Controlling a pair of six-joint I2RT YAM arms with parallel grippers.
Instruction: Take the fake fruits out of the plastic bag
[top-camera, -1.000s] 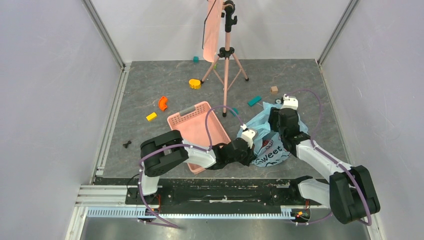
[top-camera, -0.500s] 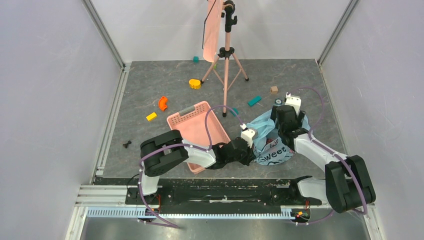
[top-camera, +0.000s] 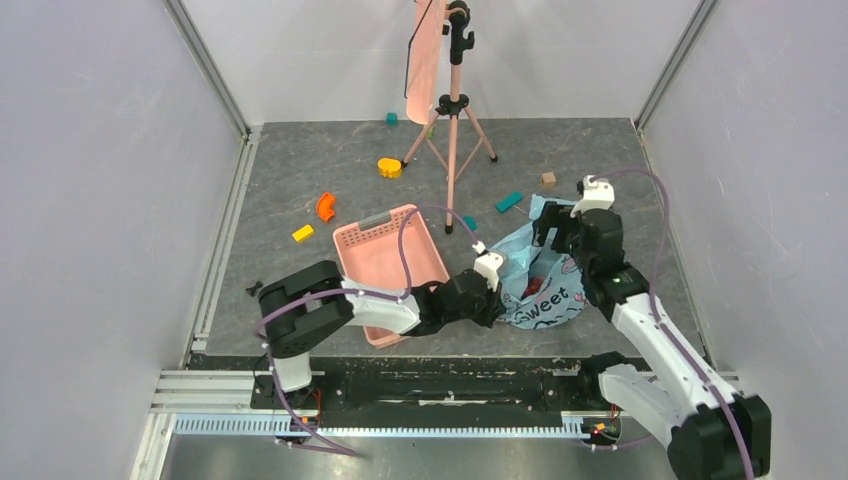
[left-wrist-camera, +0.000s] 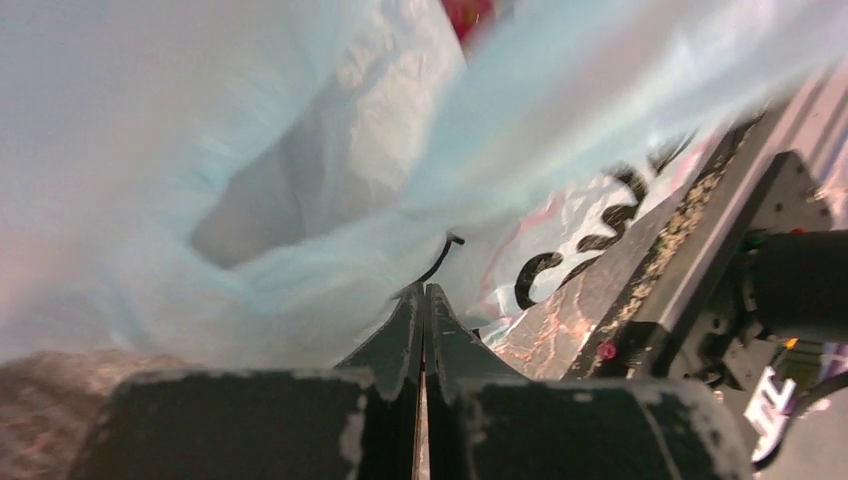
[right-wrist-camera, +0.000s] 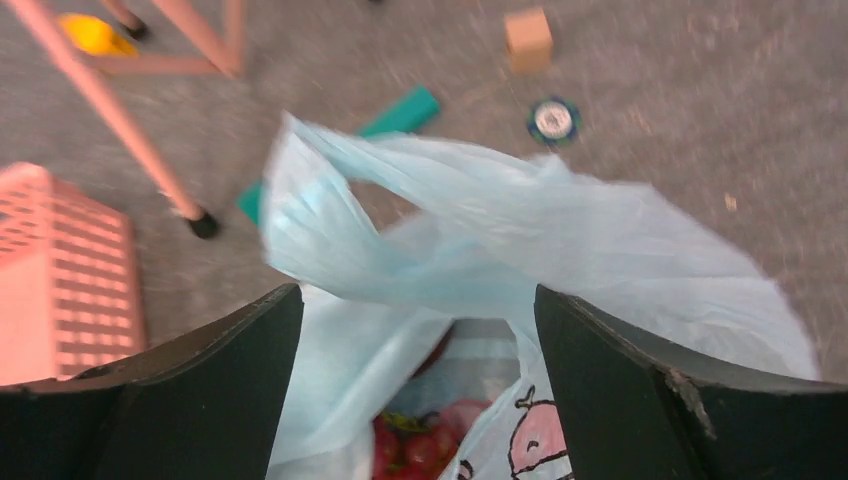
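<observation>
My left end effector (left-wrist-camera: 422, 296) is fully closed, its two fingers pressed flat together with a fold of the plastic bag (left-wrist-camera: 250, 150) pinched at their tips. From above, this end effector (top-camera: 497, 292) sits at the left side of the bag, just right of the pink basket (top-camera: 370, 225).

The plastic bag (top-camera: 550, 300) lies on the tabletop close to the near edge and right of centre, with its white "Sweet" panel facing up toward the near edge. Its mouth gapes upward, and the fake fruits (top-camera: 532, 287) show as a dark-red patch inside it. My left wrist view catches only a sliver of red (left-wrist-camera: 468, 12) past the blue film.

My right end effector (right-wrist-camera: 415, 300) is spread wide and grips nothing. It hangs over the far side of the bag (right-wrist-camera: 620, 260), with one loop handle rising between the two fingers in its view. Below, the fruits (right-wrist-camera: 420, 445) lie deep in the opening. From above, this end effector (top-camera: 550, 238) is over the bag's far rim.

A teal block (right-wrist-camera: 400, 110) and a wooden cube (right-wrist-camera: 528, 38) lie beyond the bag, toward the far edge.
</observation>
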